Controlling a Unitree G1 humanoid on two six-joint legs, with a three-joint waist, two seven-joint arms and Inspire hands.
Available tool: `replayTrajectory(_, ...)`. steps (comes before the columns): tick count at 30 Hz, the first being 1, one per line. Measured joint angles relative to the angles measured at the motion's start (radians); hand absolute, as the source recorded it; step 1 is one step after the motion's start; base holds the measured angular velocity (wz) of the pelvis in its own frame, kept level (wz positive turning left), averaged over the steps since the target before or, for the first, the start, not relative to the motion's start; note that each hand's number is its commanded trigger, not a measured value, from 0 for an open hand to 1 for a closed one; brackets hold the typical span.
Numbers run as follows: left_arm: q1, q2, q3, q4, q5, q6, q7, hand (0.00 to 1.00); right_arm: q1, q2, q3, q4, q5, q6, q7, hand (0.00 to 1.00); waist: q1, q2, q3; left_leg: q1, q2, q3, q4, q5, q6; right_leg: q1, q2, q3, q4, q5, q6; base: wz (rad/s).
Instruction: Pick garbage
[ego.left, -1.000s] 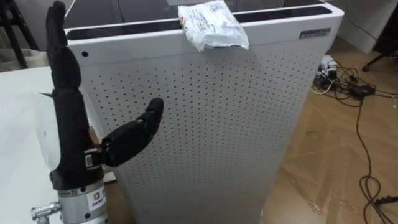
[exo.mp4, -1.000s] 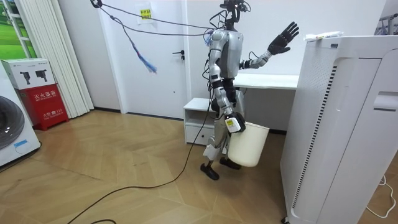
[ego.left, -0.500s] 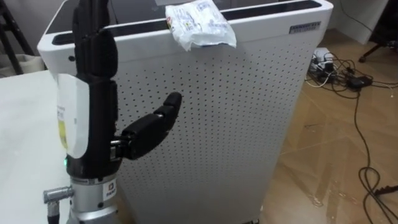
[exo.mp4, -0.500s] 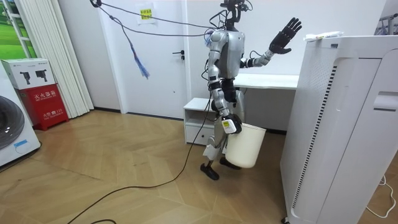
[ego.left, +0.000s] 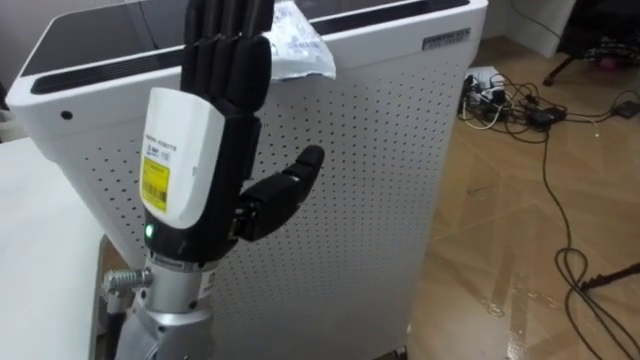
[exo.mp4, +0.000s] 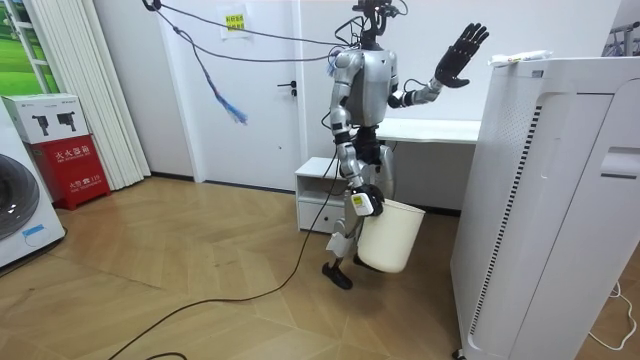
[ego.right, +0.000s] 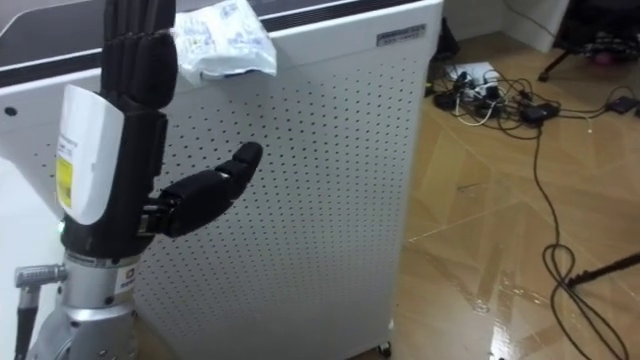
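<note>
The robot stands on a wooden floor (ego.left: 520, 260) between a white surface (exo.mp4: 430, 130) and a tall white cabinet (ego.left: 370, 170) with a perforated side. The garbage, a crumpled white wrapper (ego.left: 298, 48) with small coloured print that is too crinkled to read, lies on the cabinet's top at the near edge and droops slightly over it.

The left robot hand (ego.left: 205, 170) is raised upright in front of the cabinet. Its fingers are straight and close together, its thumb juts out sideways, and it holds nothing. The room view shows a gap between this hand and the wrapper.

A small grey label (ego.left: 447, 41) sits at the cabinet's upper corner, its writing too small to make out.

The right robot hand (exo.mp4: 361, 202) hangs low at the robot's side closed on the rim of a white bucket (exo.mp4: 392, 238). Cables (ego.left: 505, 95) lie tangled on the floor beyond the cabinet.
</note>
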Motion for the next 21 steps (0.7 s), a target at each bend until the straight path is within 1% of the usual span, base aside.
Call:
replayTrajectory(2, -0.002, 0.010, 0.000, 0.000, 0.004, 0.009, -0.003, 0.00, -0.001, -0.003, 0.000, -0.001, 0.000, 0.003, 0.000, 1.00, -0.001, 0.006, -0.0002, 0.000, 0.000, 0.001, 0.000, 0.000, 0.000, 0.000, 0.000, 0.000, 0.000, 0.000, 0.000, -0.03)
replayTrajectory(4, -0.002, 0.029, 0.001, 0.000, 0.005, 0.029, -0.017, 0.00, -0.001, -0.004, -0.010, -0.001, -0.001, 0.009, 0.000, 1.00, 0.000, 0.013, 0.0004, 0.000, 0.000, 0.001, 0.000, 0.000, 0.000, -0.001, 0.000, 0.000, 0.000, 0.000, 0.000, 0.00)
replayTrajectory(6, -0.002, 0.040, 0.001, 0.000, 0.005, 0.043, -0.020, 0.00, -0.002, -0.005, -0.017, -0.006, -0.001, 0.019, 0.000, 1.00, 0.000, 0.017, -0.0006, 0.000, 0.000, 0.000, 0.000, 0.000, 0.000, -0.001, 0.000, -0.001, 0.000, 0.000, 0.000, 0.00)
replayTrajectory(8, -0.003, 0.044, 0.002, 0.000, 0.006, 0.046, -0.020, 0.00, -0.001, -0.007, -0.017, -0.012, -0.001, 0.020, -0.001, 1.00, 0.004, 0.022, -0.0017, 0.000, 0.000, 0.000, -0.001, 0.000, 0.000, 0.000, 0.000, -0.002, 0.000, 0.000, 0.000, 0.00)
replayTrajectory(12, -0.009, 0.067, 0.003, 0.000, 0.006, 0.044, -0.020, 0.00, -0.001, -0.011, -0.017, -0.023, -0.002, 0.020, -0.001, 1.00, 0.003, 0.028, -0.0041, 0.000, 0.000, 0.000, -0.001, 0.000, 0.000, 0.001, 0.000, -0.005, 0.000, 0.000, 0.000, 0.00)
replayTrajectory(17, -0.036, 0.069, 0.007, -0.007, 0.006, 0.043, -0.019, 0.00, -0.001, -0.015, -0.021, -0.025, -0.003, 0.020, -0.005, 1.00, 0.005, 0.029, -0.0049, 0.001, -0.001, -0.002, 0.001, 0.000, 0.000, 0.003, -0.001, -0.007, 0.000, 0.000, 0.000, 0.00)
replayTrajectory(21, -0.046, 0.069, 0.044, -0.066, 0.008, 0.043, -0.017, 0.00, 0.003, -0.016, -0.026, -0.016, -0.005, 0.020, -0.004, 1.00, 0.004, 0.029, -0.0048, 0.001, -0.001, -0.003, 0.002, 0.000, 0.000, 0.005, -0.001, -0.008, -0.001, 0.000, 0.000, 0.00)
